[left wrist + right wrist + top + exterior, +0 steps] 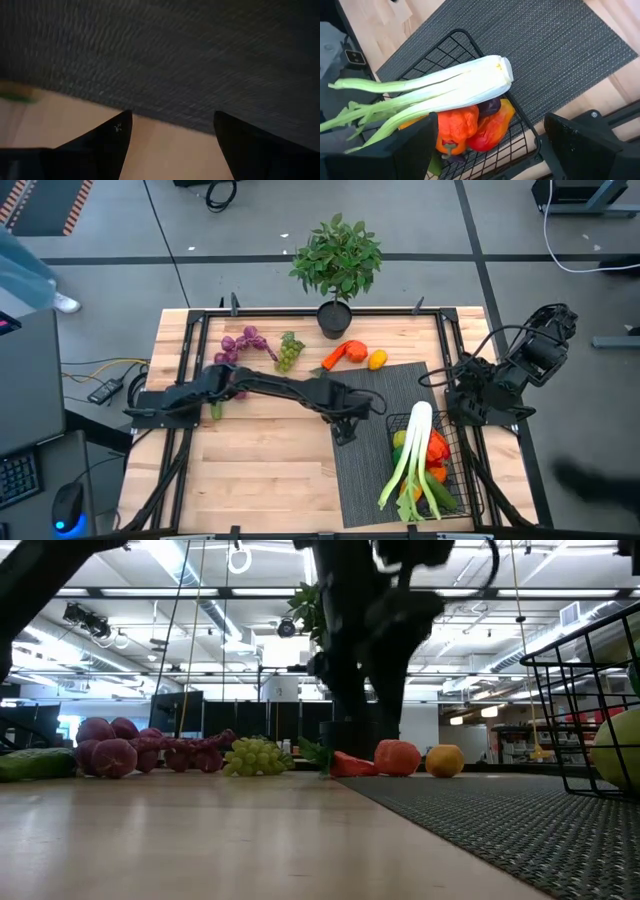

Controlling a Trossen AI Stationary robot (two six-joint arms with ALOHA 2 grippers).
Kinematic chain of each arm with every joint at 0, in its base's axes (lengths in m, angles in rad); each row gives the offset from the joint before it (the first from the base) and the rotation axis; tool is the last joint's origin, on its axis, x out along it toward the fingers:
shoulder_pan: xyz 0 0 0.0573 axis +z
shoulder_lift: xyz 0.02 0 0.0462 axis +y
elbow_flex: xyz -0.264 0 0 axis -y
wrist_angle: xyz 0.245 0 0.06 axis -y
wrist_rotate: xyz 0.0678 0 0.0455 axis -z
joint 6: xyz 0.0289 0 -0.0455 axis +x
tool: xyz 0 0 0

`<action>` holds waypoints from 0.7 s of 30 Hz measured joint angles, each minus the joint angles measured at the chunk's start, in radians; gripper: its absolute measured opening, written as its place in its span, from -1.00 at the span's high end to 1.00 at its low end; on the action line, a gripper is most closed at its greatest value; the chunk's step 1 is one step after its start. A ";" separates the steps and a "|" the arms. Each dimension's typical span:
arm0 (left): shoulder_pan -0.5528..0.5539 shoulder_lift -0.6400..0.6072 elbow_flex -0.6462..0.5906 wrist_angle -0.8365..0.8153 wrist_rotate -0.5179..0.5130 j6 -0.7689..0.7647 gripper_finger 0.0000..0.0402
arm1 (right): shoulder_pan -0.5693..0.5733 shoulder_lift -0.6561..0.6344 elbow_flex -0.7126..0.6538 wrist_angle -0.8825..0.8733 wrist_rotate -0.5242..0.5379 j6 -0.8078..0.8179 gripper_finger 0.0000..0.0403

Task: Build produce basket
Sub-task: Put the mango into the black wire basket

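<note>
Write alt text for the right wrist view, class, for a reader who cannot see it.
A white-green leek lies across the top of a black wire basket, over an orange pepper and a red pepper. The basket sits on a grey ribbed mat on the wooden table, with the open right gripper framing the view.

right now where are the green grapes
In the high view the green grapes lie at the table's back, left of centre, between the string of purple onions and the carrot.
</note>
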 joint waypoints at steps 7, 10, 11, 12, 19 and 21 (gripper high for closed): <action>0.008 0.078 0.000 0.017 -0.002 0.008 -0.42 | 0.000 0.000 0.000 0.000 -0.020 0.050 -0.81; 0.014 0.098 0.000 0.046 -0.002 0.010 -0.42 | 0.000 0.000 0.000 0.000 -0.031 0.068 -0.81; 0.017 0.100 0.000 0.048 -0.002 0.018 -0.42 | 0.000 0.000 0.000 0.000 -0.035 0.074 -0.81; 0.019 0.100 -0.001 0.046 -0.002 0.029 -0.42 | 0.000 0.000 0.000 0.000 -0.040 0.077 -0.81; 0.039 0.121 0.001 0.119 -0.014 0.131 -0.42 | 0.000 0.000 0.000 0.000 -0.056 0.089 -0.81; 0.046 0.127 0.001 0.115 -0.016 0.159 -0.42 | 0.000 0.000 0.000 0.000 -0.061 0.089 -0.81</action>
